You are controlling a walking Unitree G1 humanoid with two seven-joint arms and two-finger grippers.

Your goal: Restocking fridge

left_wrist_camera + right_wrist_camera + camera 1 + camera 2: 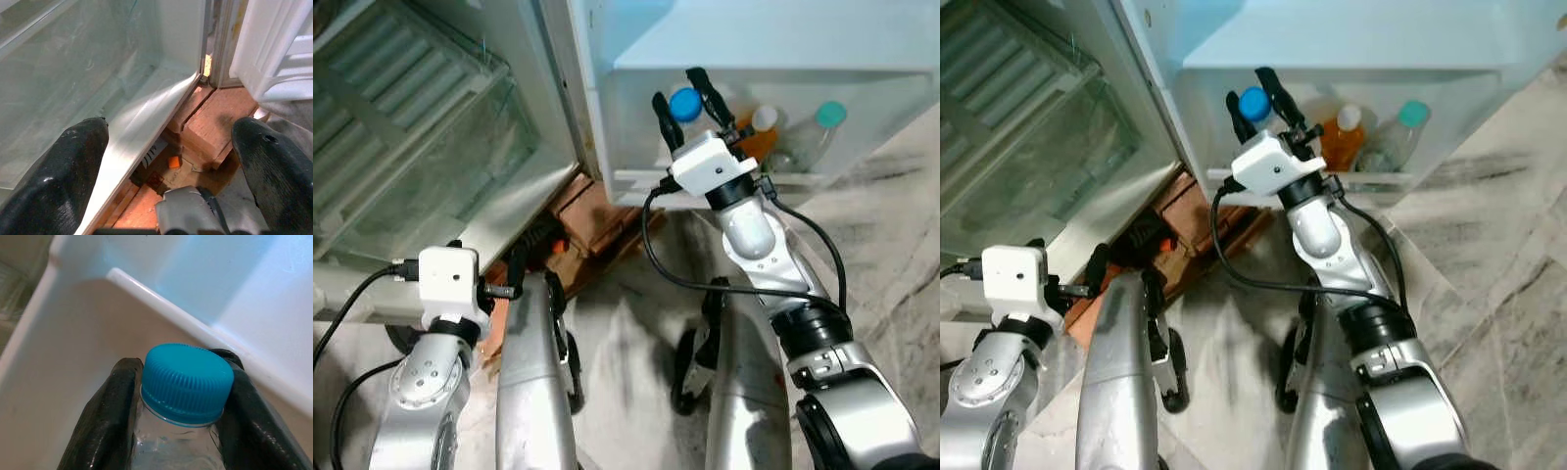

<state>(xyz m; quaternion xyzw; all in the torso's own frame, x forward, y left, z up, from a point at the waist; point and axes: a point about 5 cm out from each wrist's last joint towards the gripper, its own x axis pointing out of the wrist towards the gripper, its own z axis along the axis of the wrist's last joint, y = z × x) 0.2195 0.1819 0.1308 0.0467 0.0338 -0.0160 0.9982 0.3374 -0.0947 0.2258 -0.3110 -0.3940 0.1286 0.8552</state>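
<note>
A: Where the fridge door [754, 39] stands open, what does the right gripper [683, 103] hold?

B: Its two black fingers [105, 416] clamp a clear bottle [178, 440] just under the blue cap [186, 377], inside the door's lowest shelf [705, 181]. An orange bottle [1342, 142] with a white cap and a clear bottle with a teal cap [1413, 113] stand in the same shelf, further from the hinge side.

A: And the left gripper [171, 171]?

B: It hangs low beside the fridge body, fingers spread wide with nothing between them, above the wooden base [215, 122] under the door. A glass drawer [421, 166] sits inside the fridge, next to the door's hinge.
</note>
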